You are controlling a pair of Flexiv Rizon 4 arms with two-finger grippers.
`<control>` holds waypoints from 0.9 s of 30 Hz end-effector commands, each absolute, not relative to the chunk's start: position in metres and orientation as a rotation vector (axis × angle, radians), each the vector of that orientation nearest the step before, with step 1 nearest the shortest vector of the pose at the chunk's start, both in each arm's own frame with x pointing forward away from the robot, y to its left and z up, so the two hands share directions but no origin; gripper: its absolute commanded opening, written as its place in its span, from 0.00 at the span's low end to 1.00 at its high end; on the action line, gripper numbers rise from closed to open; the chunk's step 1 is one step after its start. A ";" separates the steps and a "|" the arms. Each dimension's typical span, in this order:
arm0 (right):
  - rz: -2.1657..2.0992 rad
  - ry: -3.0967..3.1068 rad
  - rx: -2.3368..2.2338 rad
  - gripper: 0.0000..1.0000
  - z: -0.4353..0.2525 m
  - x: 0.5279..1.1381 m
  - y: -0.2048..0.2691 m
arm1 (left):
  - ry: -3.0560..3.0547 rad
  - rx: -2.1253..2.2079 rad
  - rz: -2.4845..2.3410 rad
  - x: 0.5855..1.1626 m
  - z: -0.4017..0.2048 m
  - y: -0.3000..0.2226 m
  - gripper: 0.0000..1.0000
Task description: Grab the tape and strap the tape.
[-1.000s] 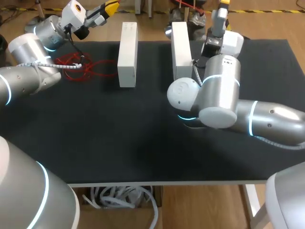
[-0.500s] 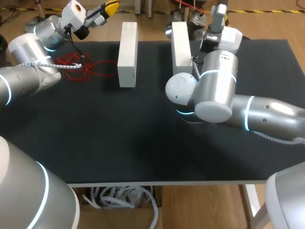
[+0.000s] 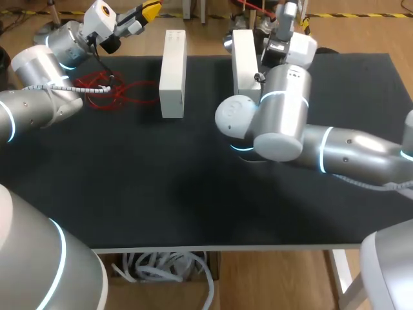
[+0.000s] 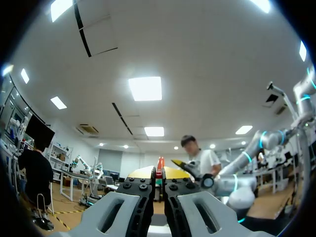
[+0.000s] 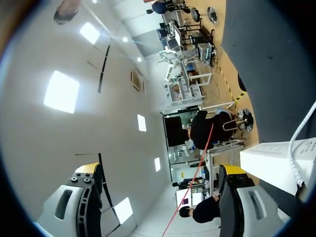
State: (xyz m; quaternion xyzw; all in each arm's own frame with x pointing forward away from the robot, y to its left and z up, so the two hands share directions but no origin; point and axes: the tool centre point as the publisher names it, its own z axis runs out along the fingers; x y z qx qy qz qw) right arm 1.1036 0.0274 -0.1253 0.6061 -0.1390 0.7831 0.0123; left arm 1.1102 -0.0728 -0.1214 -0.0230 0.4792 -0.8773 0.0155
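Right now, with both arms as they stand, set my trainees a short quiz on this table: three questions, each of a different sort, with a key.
1. True or false: the red tape lies between the two white boxes.
2. Multiple choice: the right claw is A) open; B) shut on a white box; C) shut on the tape.
3. Count: how many white boxes are on the black table?
Key: 1 false, the red tape lies by the left arm, to the left of both white boxes. 2 A. 3 two.
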 end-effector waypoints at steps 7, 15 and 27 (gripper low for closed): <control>2.418 -0.444 1.906 1.00 -0.131 1.103 0.026 | 1.491 -0.073 -2.727 1.110 -0.121 -0.073 0.00; 2.433 -0.436 1.868 1.00 -0.126 1.111 0.025 | 1.491 -0.073 -2.727 1.110 -0.121 -0.073 0.00; 2.420 -0.415 1.859 1.00 -0.127 1.114 0.026 | 1.491 -0.073 -2.727 1.110 -0.121 -0.073 0.00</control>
